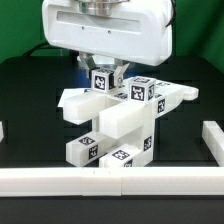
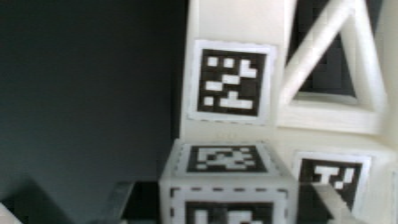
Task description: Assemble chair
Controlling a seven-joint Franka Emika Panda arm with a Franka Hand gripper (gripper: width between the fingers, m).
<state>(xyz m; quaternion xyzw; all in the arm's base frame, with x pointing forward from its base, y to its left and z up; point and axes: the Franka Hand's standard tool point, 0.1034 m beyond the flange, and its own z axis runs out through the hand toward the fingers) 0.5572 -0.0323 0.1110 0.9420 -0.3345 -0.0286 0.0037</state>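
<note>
The chair stands partly joined in the middle of the black table: flat white slabs and bars with square marker tags. My gripper hangs straight above it, its jaws closed on a small tagged cube at the top of the assembly. In the wrist view the small cube fills the space between my gripper jaws. Beyond it runs a white bar with a tag, and beside that a slab with triangular openings. The fingertips themselves show on both sides of the cube.
A long plain white rail runs along the near side of the table, with short arms at the exterior view's right and left. The big white robot body fills the top of the exterior view.
</note>
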